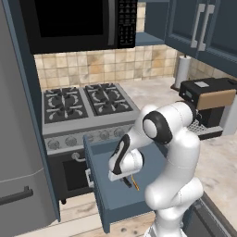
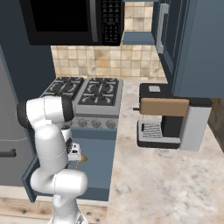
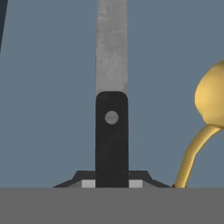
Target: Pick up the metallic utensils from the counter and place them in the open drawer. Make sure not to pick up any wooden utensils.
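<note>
Gripper (image 1: 126, 181) clamped on the knife (image 3: 111, 109) (black handle) over the drawer (image 1: 109, 194); released carelessly, it could strike the spoon (image 3: 209, 118) lying beside it.

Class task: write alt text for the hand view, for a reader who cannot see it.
A knife with a black riveted handle and a grey metal blade is gripped upright in the shut gripper, above the slate-blue floor of the open drawer. A shiny golden-yellow spoon lies to its right.
</note>
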Controlling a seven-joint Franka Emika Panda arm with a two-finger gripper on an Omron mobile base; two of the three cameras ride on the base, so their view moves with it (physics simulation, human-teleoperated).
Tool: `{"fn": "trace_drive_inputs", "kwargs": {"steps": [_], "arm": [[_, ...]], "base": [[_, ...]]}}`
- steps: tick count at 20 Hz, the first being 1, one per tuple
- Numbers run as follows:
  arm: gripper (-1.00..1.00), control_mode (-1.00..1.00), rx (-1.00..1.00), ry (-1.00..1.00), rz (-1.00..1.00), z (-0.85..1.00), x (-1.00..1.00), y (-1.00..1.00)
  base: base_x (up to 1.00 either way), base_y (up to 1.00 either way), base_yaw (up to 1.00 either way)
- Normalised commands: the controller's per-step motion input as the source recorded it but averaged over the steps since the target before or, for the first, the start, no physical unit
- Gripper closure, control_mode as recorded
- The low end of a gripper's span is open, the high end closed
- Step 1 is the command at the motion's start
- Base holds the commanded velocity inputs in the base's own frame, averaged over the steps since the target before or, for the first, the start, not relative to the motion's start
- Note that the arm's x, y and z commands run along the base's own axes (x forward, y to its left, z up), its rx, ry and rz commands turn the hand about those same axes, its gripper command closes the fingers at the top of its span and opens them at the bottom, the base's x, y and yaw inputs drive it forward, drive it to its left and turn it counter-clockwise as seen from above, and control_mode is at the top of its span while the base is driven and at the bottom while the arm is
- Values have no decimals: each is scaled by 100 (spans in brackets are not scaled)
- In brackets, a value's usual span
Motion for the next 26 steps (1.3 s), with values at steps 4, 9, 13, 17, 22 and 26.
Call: {"fn": "trace_drive_inputs", "kwargs": {"steps": [4,9,13,17,22,26], "arm": [[100,-100,0,0,0,0,0,0],[-100,-100,0,0,0,0,0,0],[-100,-100,0,0,0,1,1,0],[-100,-100,-1,0,0,19,2,0],[-100,-100,-2,0,0,73,0,1],[-100,-100,-4,0,0,100,5,7]], "base": [[0,0,0],[0,0,0],[0,0,0],[0,0,0],[0,0,0],[0,0,0]]}}
